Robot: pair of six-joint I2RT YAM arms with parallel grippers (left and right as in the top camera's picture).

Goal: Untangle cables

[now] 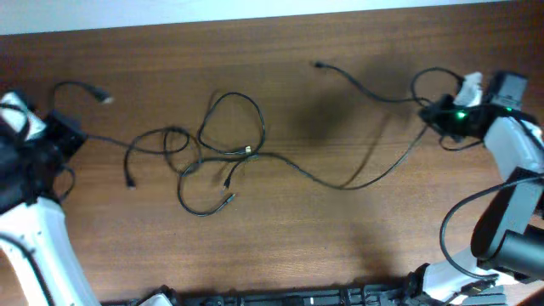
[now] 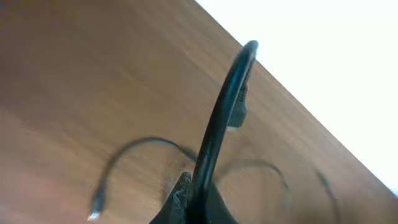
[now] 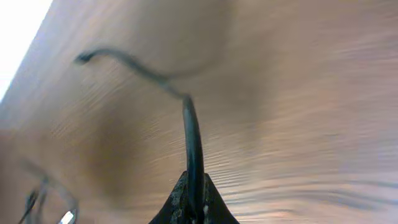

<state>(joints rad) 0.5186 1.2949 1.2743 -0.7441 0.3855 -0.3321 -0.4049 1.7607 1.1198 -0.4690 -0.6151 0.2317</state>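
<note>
Thin black cables (image 1: 223,151) lie in a loose tangle of loops at the middle left of the wooden table. One cable (image 1: 357,174) runs from the tangle rightwards to my right gripper (image 1: 438,113), which is shut on it; its far plug end (image 1: 319,65) lies toward the back. In the right wrist view that cable (image 3: 191,134) rises from between the shut fingers (image 3: 194,198). My left gripper (image 1: 66,127) is shut on another cable (image 1: 102,138) at the left; its plug end (image 1: 104,97) curls behind. In the left wrist view this cable (image 2: 217,124) arches up from the fingers (image 2: 198,202).
The wooden table (image 1: 340,238) ends at a pale back edge (image 1: 255,10). Thicker black robot wires (image 1: 463,217) loop beside the right arm's base. A dark bar runs along the front edge (image 1: 297,297).
</note>
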